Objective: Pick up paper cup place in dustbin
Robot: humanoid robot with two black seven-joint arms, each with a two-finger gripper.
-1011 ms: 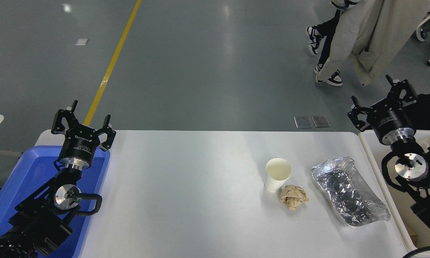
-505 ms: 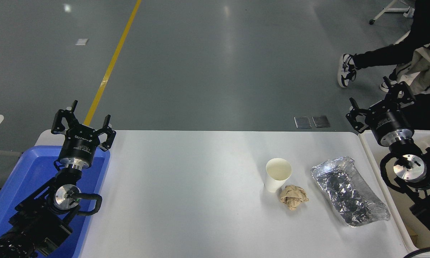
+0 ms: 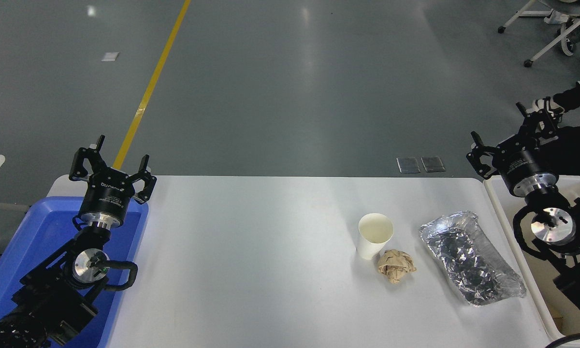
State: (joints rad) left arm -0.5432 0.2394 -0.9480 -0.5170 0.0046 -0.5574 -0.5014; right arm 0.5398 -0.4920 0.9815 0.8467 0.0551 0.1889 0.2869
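Paper cup untouched, clutter crowding it

Paper cup stands upright on the white table, with one brown paper ball touching its base and one silver plastic bag just beyond that. Right gripper, fingers spread and empty, hangs above the one dustbin, past the bag from the cup. Left gripper, likewise spread, is parked over one blue tub, far from the cup. A careless reach might tip the cup or drag the ball along
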